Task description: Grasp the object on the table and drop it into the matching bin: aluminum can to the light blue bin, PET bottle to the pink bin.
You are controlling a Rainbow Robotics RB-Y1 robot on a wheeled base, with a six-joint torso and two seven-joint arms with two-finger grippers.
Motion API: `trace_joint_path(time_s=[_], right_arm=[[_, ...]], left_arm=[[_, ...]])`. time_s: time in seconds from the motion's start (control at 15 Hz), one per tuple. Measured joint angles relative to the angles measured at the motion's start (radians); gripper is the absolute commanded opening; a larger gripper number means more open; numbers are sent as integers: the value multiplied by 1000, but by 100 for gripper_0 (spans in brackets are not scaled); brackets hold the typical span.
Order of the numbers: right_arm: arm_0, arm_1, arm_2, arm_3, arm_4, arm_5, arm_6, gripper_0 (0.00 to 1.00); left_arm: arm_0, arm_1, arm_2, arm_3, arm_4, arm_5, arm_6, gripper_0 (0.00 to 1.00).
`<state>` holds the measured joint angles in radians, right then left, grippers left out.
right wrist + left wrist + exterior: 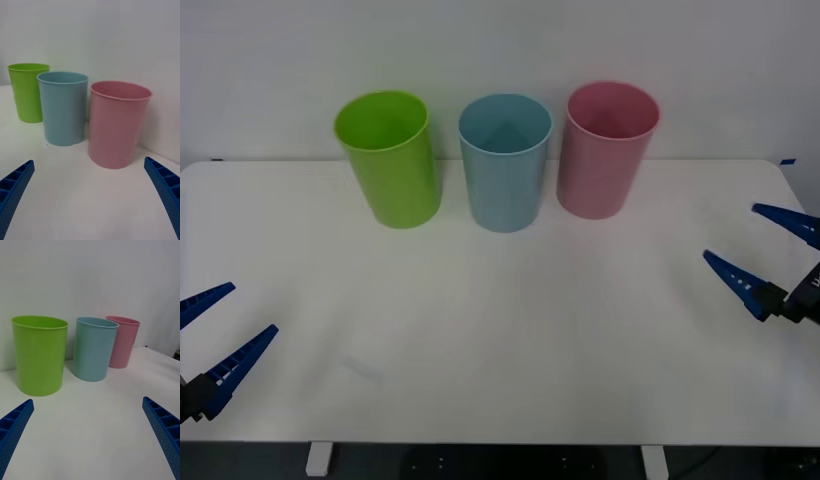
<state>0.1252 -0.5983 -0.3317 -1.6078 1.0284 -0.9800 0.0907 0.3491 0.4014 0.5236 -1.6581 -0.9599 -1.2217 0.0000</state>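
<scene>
Bins are lined up in a row along the far edge of the white desk (500, 330), close to the wall, and the light blue bin (504, 160) is taken as the landmark at the middle of that row. To its left, near but not touching, a lime green bin (388, 158) is set upright. To its right, just beside it with a narrow gap, the pink bin (606, 150) is placed upright as well. All three are seen with open mouths, and their insides are shown as bare in the front view. Well to the left of the light blue bin and nearer the front edge of the desk, the left gripper (215, 335) is held high over the surface, its blue ribbed fingers (15, 423) spread wide with nothing between them. Well to the right of the light blue bin, at the desk's right edge, the right gripper (770, 250) is held likewise, its fingers (163, 183) parted and holding nothing. The PET bottle cannot be located on the desk surface around the light blue bin.
</scene>
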Motion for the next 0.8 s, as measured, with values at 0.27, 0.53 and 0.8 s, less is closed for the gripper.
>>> trace_joint_path(time_s=[0.27,0.53,0.8], right_arm=[[79,10,-25,0,-8,-40,28,100],[110,31,-29,0,-9,-71,29,100],[127,43,-26,0,18,-86,23,100]], left_arm=[[0,0,0,0,0,0,0,100],[0,0,0,0,0,0,0,100],[0,0,0,0,0,0,0,100]])
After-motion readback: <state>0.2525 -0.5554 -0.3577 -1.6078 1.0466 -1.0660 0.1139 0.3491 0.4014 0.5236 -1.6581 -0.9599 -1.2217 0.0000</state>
